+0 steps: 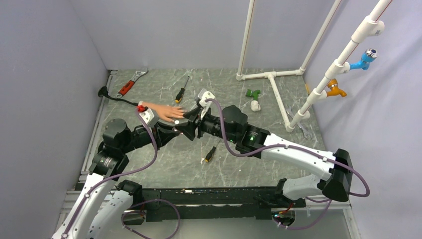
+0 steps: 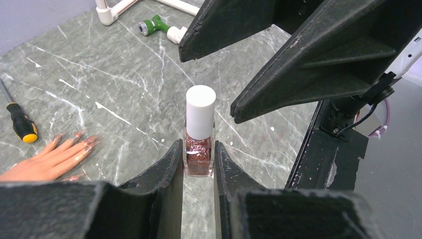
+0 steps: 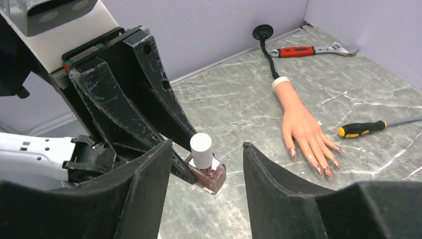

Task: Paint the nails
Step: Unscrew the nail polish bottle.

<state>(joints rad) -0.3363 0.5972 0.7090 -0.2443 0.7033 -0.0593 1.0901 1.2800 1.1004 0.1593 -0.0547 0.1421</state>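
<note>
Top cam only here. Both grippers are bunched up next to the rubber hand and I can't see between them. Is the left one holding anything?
Observer: Yes. The left gripper is shut on a small bottle of glittery pink polish, gripping it by the glass body.
Operator: Is the right one on the cap yet?
Observer: No. The right gripper is open, with one finger on either side of the white cap. There is a gap on both sides, and the cap is on the bottle.
</note>
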